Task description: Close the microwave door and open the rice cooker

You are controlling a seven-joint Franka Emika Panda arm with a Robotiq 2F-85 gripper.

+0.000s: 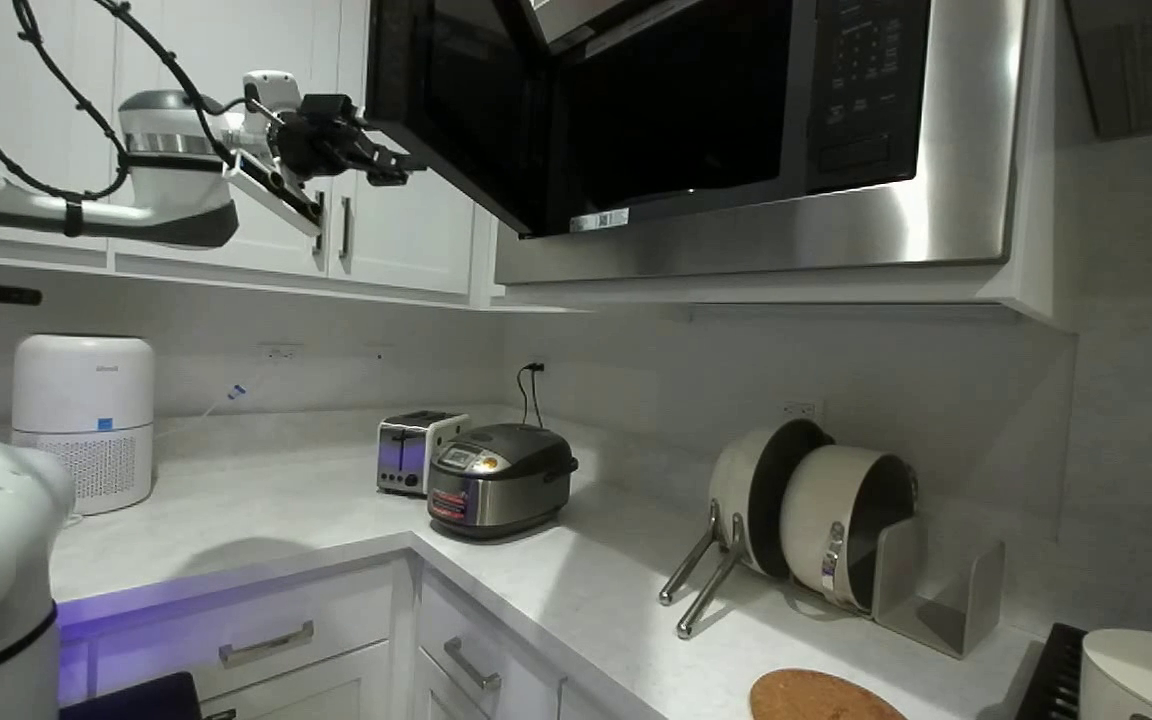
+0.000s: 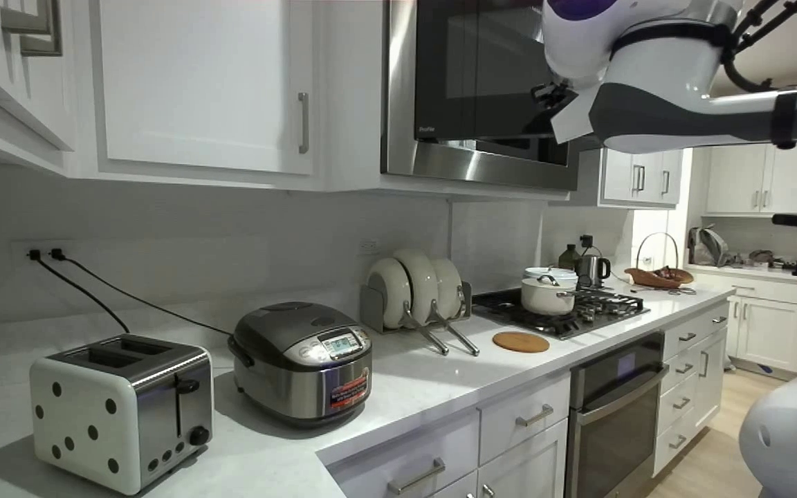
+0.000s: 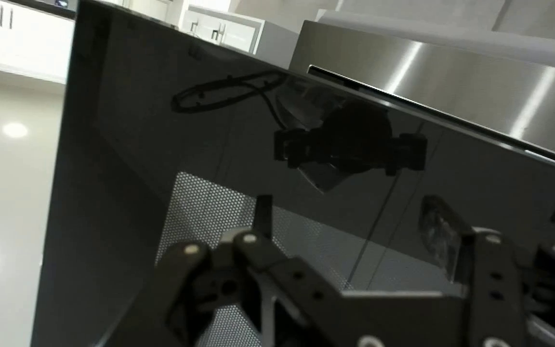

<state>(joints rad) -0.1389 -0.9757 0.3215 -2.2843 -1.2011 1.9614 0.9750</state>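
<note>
The microwave door [image 1: 461, 120] stands swung outward from its silver microwave [image 1: 966, 150], whose dark inside shows. In the wrist view the door's dark glass [image 3: 128, 202] fills most of the picture and mirrors the arm. My gripper [image 3: 350, 207] faces the door's outer side with its fingers well apart and nothing between them. Seen in an exterior view, the gripper [image 1: 406, 168] is level with the door's lower part, very near it; contact cannot be made out. Lower down, the rice cooker [image 2: 301, 366] rests on the counter with its dark lid [image 1: 526, 445] down.
A toaster [image 2: 122, 415] stands beside the rice cooker. Pans [image 1: 841, 520] in a rack are farther along the counter, near a cork mat [image 2: 521, 342] and a pot [image 2: 547, 297] on the stove. White cabinets [image 1: 406, 220] flank the microwave. A white cylinder appliance [image 1: 84, 420] sits near the arm's base.
</note>
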